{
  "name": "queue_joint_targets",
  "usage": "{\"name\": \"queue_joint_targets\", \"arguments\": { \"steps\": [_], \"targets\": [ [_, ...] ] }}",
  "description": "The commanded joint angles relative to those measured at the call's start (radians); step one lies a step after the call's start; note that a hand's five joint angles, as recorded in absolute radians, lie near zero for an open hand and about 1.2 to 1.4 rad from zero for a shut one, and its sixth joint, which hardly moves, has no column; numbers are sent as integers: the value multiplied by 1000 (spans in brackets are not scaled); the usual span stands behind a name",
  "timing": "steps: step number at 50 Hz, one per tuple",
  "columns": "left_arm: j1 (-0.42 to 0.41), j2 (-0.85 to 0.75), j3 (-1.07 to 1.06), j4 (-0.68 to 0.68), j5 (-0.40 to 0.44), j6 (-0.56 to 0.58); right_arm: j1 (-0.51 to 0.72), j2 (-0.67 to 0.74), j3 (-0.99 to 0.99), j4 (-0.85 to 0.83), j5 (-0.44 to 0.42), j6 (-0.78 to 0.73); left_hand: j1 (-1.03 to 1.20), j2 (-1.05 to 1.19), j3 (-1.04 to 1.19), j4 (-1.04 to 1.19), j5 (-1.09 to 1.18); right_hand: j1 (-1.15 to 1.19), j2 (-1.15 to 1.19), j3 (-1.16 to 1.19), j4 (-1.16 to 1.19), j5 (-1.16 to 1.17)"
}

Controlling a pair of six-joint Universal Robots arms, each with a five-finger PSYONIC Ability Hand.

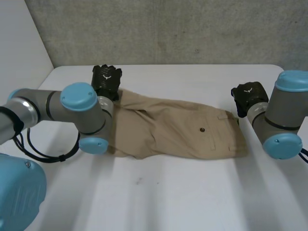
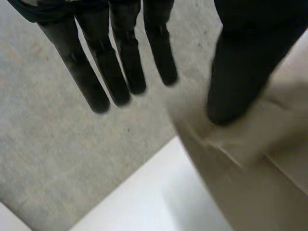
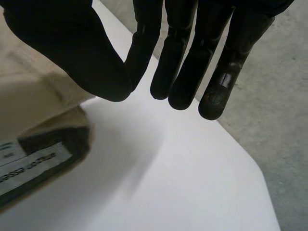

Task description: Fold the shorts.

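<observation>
Khaki shorts lie flat across the middle of the white table, with the hems by the left hand and the waistband by the right hand. Both hands are released, fingers bent, each at a far corner. The likely risk is a pinch that catches only the top layer, so the cloth slides on the smooth tabletop and folds crooked. A grey concrete wall stands behind.
</observation>
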Motion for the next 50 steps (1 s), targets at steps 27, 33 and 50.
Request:
{"name": "queue_joint_targets", "arguments": {
  "steps": [27,33,50],
  "targets": [
    [-22,279,-354,28,42,39,-2,-289,268,214,-196,157,-577,-612,-632,-628,-624,-749,-933,-934,-948,-930],
    [17,158,-240,-35,163,39,-11,-295,324,191,-196,157,-574,-609,-629,-625,-621,-752,-936,-937,-951,-933],
    [56,-88,102,-139,289,39,-31,-283,343,135,-194,150,-542,-577,-596,-593,-589,-752,-936,-937,-951,-933]
  ]
}}
